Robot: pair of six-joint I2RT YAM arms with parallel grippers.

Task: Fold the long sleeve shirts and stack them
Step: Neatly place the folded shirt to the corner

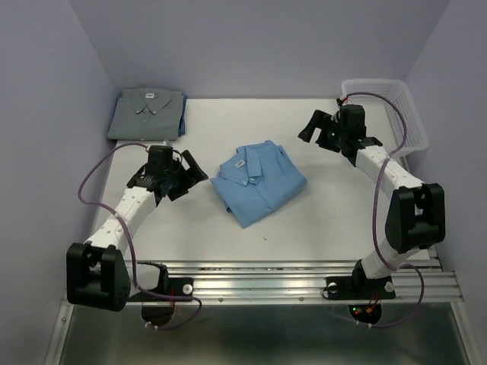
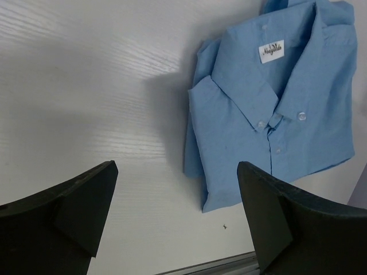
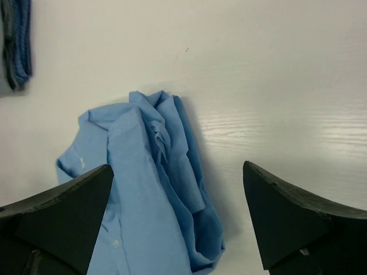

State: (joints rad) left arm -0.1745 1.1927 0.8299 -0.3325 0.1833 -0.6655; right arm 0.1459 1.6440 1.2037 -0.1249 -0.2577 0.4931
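Sky-blue shirt (image 1: 259,181) folded mid-worktop (image 1: 327,220), one edge bunched | grey shirt (image 1: 148,112) far-left corner, well apart | left claw (image 1: 189,179), right claw (image 1: 316,131) both released, empty | risk: you pinch one layer, fold spills during stacking.

folded sky-blue shirt (image 2: 275,109) on white table (image 2: 86,86); left hand (image 2: 178,217) wide open, empty.

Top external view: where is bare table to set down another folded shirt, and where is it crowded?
Free: far strip between grey shirt and basket; near strip between blue shirt and front rail. Crowded: centre, left gripper and right gripper flanking it.
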